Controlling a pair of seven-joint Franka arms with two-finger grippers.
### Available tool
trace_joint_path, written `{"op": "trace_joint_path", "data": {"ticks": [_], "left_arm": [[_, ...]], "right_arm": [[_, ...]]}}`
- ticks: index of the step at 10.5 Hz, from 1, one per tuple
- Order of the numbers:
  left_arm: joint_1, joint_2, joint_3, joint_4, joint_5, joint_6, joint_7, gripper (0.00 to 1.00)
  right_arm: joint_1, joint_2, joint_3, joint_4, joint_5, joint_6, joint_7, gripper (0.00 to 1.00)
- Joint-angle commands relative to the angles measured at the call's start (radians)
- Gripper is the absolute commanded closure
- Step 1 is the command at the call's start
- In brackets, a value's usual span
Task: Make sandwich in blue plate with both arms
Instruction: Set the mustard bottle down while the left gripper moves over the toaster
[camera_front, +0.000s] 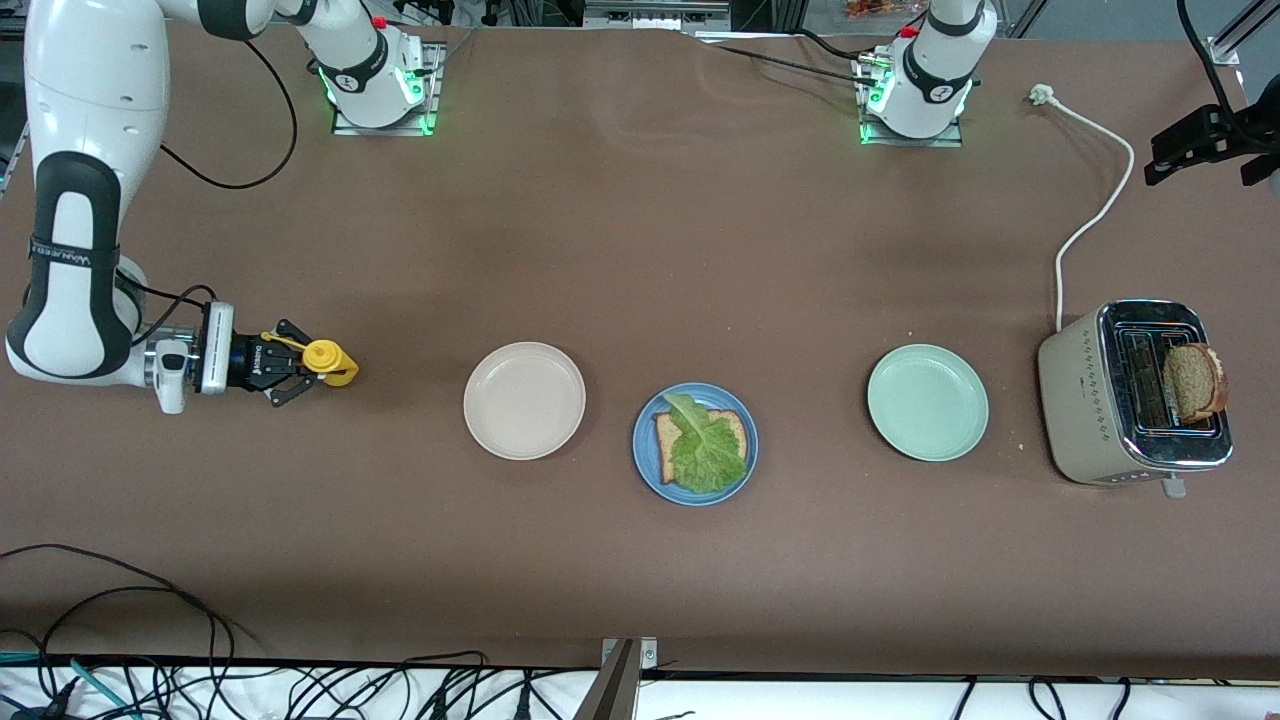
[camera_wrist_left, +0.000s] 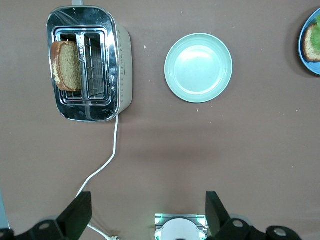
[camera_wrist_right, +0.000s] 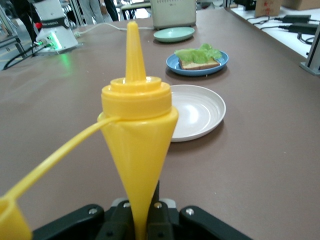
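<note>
The blue plate (camera_front: 645, 462) sits mid-table holding bread (camera_front: 664, 440) under lettuce (camera_front: 706, 452); the second slice (camera_front: 1194, 381) stands in the toaster (camera_front: 1075, 405). Right claw (camera_front: 312, 364) grips the yellow squeeze bottle (camera_front: 330, 362), which could slip; left claw (camera_wrist_left: 145, 212) hovers open

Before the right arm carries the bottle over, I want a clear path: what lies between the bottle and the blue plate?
The cream plate lies between bottle and blue plate, as the front and right wrist views show.

White arms (camera_front: 80, 190) — black joint bands, black cables, green-lit bases (camera_front: 380, 100).
</note>
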Motion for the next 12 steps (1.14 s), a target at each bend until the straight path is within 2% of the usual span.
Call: {"op": "trace_joint_path", "data": {"ticks": [1, 2, 4, 5, 7, 12], "left_arm": [[0.009, 0.008, 0.000, 0.021, -0.002, -0.017, 0.020, 0.00], [0.009, 0.008, 0.000, 0.021, -0.002, -0.017, 0.020, 0.00], [0.006, 0.007, -0.007, 0.022, -0.003, -0.019, 0.009, 0.00], [0.001, 0.030, -0.007, 0.024, -0.002, -0.016, 0.024, 0.00], [0.004, 0.070, -0.005, 0.025, 0.007, 0.019, 0.021, 0.00], [0.090, 0.154, 0.012, 0.038, 0.010, 0.048, 0.012, 0.00]], "right_arm": [[-0.034, 0.082, 0.013, 0.069, 0.066, -0.069, -0.045, 1.00], [-0.062, 0.097, 0.042, 0.072, 0.073, -0.071, -0.049, 1.00], [-0.160, 0.150, 0.145, 0.118, 0.074, -0.086, -0.068, 1.00], [-0.191, 0.167, 0.171, 0.132, 0.070, -0.088, -0.072, 1.00], [-0.197, 0.178, 0.179, 0.133, 0.074, -0.089, -0.078, 1.00], [-0.197, 0.191, 0.179, 0.133, 0.075, -0.103, -0.076, 1.00]]}}
